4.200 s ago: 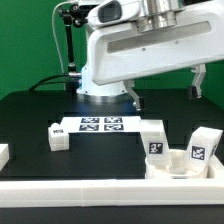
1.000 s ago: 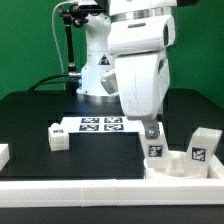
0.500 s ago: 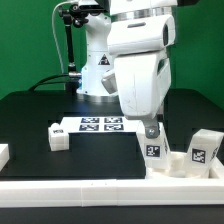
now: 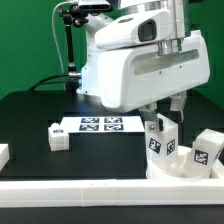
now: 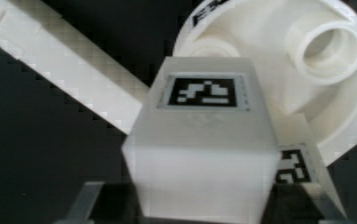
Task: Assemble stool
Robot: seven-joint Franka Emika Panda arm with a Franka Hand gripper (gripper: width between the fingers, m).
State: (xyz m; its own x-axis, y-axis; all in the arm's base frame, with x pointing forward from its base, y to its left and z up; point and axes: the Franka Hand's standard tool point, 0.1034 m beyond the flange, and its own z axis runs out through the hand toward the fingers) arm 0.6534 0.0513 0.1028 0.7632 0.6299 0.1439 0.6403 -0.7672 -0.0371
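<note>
White blocky plastic leg point(image 5: 201, 130) clamped in hand point(image 5: 201, 203) near round seat point(image 5: 281, 50).

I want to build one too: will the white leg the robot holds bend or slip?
It probably won't bend: the leg looks like thick, blocky, hard plastic. It is likely light, and its lower end sits in the seat. Its smooth sides might slip a little.
</note>
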